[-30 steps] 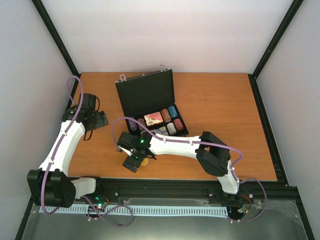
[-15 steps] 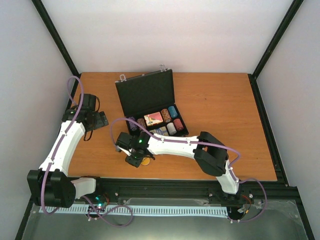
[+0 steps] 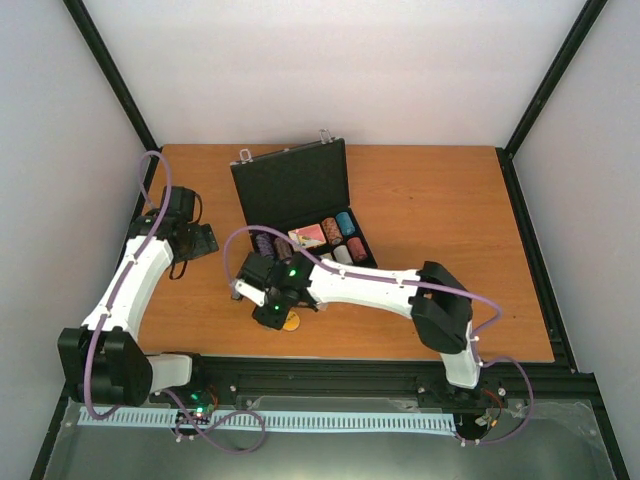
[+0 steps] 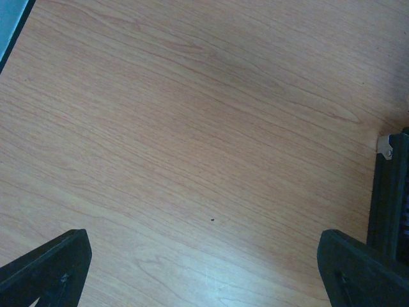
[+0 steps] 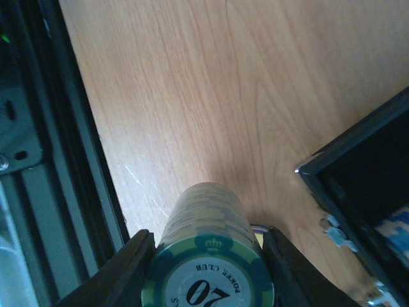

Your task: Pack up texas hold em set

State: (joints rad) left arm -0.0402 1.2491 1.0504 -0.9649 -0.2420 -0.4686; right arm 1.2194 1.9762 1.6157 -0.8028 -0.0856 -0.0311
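The black case (image 3: 293,186) lies open at the table's middle, lid leaning back. Its tray holds several chip stacks (image 3: 344,240) and a red-backed card deck (image 3: 307,236). My right gripper (image 5: 208,272) is shut on a stack of green poker chips (image 5: 206,217), its top chip marked 20. In the top view that gripper (image 3: 272,308) hangs just left of the case's near corner (image 5: 358,173). A single yellow chip (image 3: 290,321) lies on the table below it. My left gripper (image 4: 204,262) is open above bare wood, left of the case edge (image 4: 386,192).
The black aluminium rail (image 5: 57,160) of the table's near edge runs close beside the right gripper. Purple cables loop over both arms (image 3: 150,270). White walls and black posts enclose the table.
The right jaws have gone from wide open to shut on the green chip stack, and the right gripper has shifted slightly away from the table's near edge, toward the case. The left arm has barely moved.
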